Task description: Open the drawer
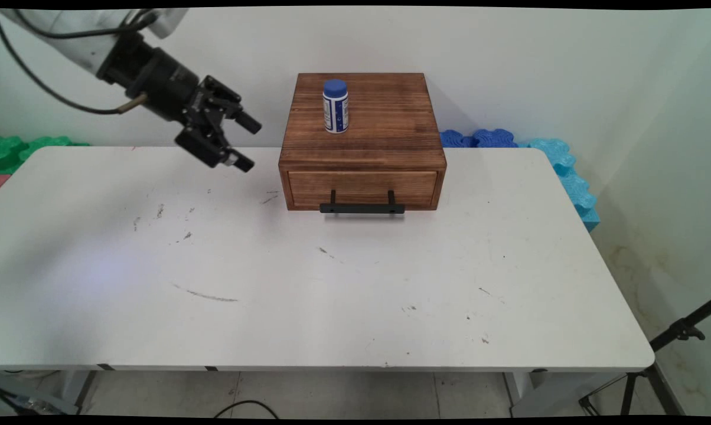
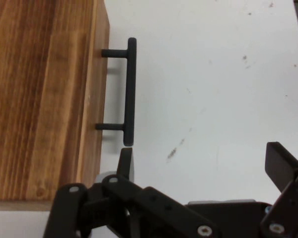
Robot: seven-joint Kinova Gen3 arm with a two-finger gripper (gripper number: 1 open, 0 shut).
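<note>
Pincer first: your black two-finger pincer hangs in the air with its fingers spread wide and nothing between them, off the left side of the brown wooden drawer box and clear of the white tabletop. In the hand view you look down past both fingers at the tabletop, with the box's front edge and its flat black bar handle just ahead of the left finger, not touching it. That handle stands off the closed drawer front on two short posts, so there is a gap behind the bar for a finger; it looks like stiff metal that should not flex or crush, though its smooth finish could slide under the pads. The box looks solid and fairly heavy, so judge it likely to stay put under a light pull, but you cannot be sure. On the box's top, towards the back, stands a small white bottle with a blue cap and blue label, upright, light by the look of it, tall enough to tip if the box is jolted.
</note>
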